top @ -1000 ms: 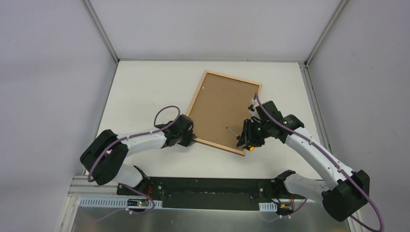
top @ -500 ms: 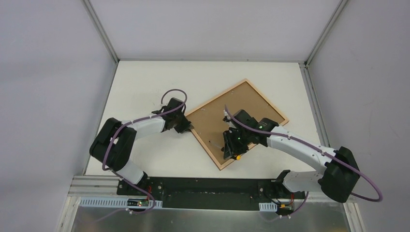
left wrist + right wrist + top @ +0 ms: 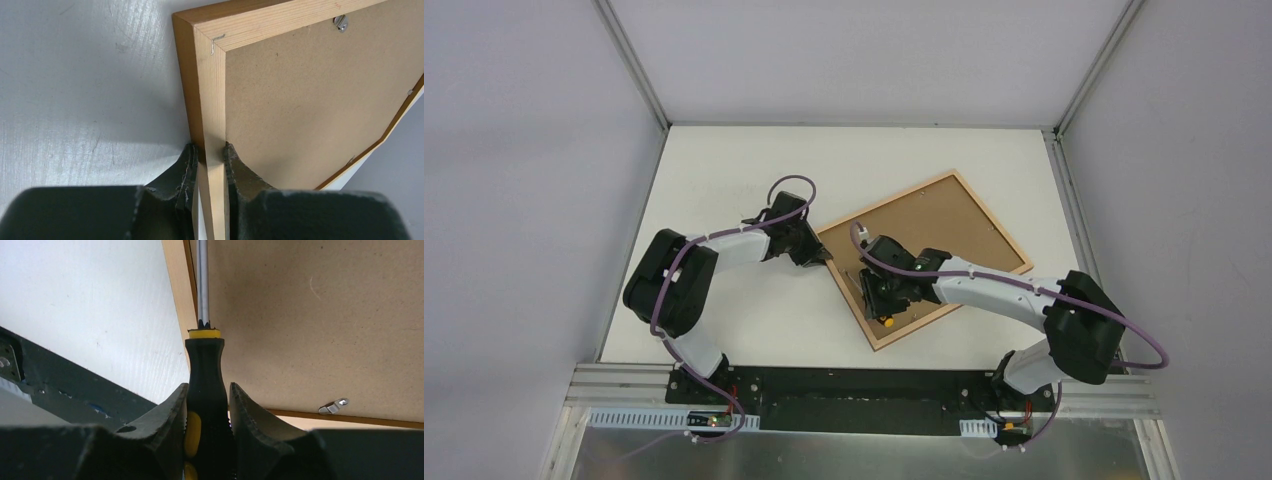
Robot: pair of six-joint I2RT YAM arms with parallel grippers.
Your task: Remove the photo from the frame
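Left wrist: left hand [image 3: 210, 153] clamps the frame [image 3: 213, 95] rail; right wrist: right hand [image 3: 208, 391] grips a black-and-yellow screwdriver [image 3: 204, 362].

Tabletop [image 3: 724, 170]: white, matte, faint scuffs show in the left wrist view. Grey panel walls [image 3: 524, 150] on three sides, aluminium posts [image 3: 636, 68] at both far corners. Near edge: black base plate [image 3: 864, 400], white slotted cable duct [image 3: 629, 419] in front of it, then bare sheet metal [image 3: 854, 462]. Screwdriver [image 3: 205, 370]: black handle, yellow collar, yellow inlay, plain steel shaft [image 3: 202, 280] pointing away from the right wrist camera; tip cut off at that view's top edge
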